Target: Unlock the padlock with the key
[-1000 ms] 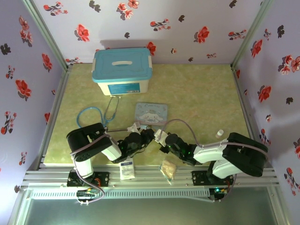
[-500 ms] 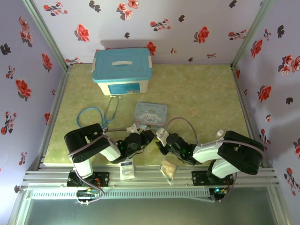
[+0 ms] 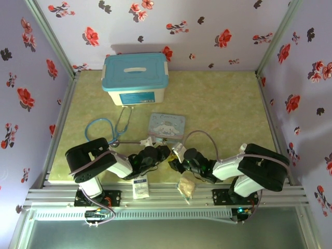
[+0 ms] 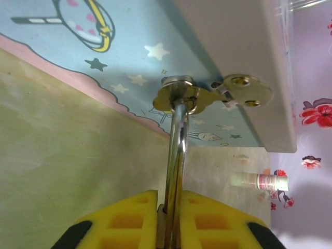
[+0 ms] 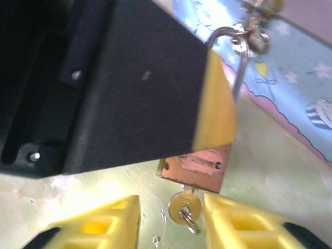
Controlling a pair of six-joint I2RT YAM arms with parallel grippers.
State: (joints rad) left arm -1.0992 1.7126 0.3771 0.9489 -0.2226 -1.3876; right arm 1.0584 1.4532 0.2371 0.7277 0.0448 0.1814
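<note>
Fingers (image 4: 129, 220) of the left gripper (image 4: 169, 207) are clamped on the padlock (image 5: 199, 165), pinching its silver shackle (image 4: 176, 135) between the yellow pads. The shackle runs up through the hasp (image 4: 207, 96) of the pale blue tin (image 4: 78, 57), so the lock is held steady but tied to the tin.

What has changed is on the other side. The right gripper (image 5: 170, 203) had been closed a moment ago and its fingers (image 5: 104, 223) have now sprung apart. They stand either side of the key (image 5: 184, 207) without touching it. The key hangs from the bottom of the brass body, seated in the keyhole by its blade — it stays there on its own. From above, the right arm has also crept a little toward the left one, and both wrists meet just below the tin.

My reading is that insertion is done and this release is a regrip, probably to get a better hold for turning. Whether the lock has already been turned I cannot say: the left finger hides the shackle's free leg, so a popped shackle would not show. The next pinch needs to land squarely on the key's small head, without knocking it out.
</note>
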